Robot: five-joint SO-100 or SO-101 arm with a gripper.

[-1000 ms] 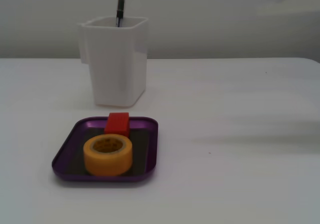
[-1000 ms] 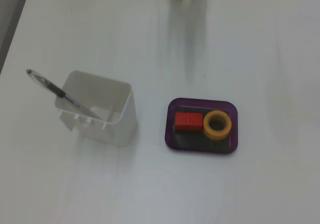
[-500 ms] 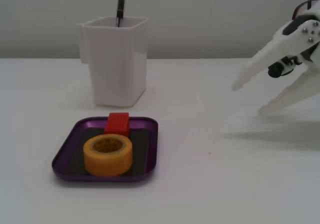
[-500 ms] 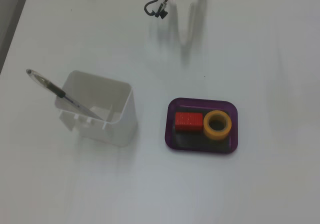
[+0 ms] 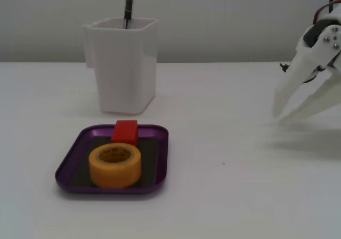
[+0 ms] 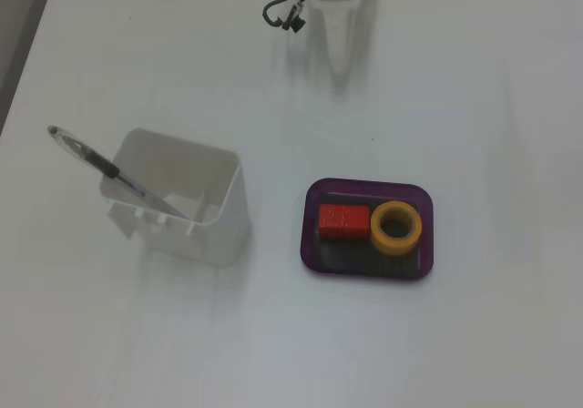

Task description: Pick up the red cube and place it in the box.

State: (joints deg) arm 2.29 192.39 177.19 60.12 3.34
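Its jaws now shut and empty, tool [image 5: 278,112] hangs well apart from red cube [image 5: 124,132] in box [image 5: 160,167].

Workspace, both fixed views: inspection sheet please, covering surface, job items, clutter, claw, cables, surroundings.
Surface: white table, bare apart from the items below.
Job's things: red cube lies inside the purple box, beside the tape roll.
Clutter: yellow tape roll also in the box; white square cup holding a pen.
Claw: claw shut, empty, low over the table, well apart from the box.
Cables: dark wires at the arm, near the top edge.
Surroundings: plain pale wall behind the table.
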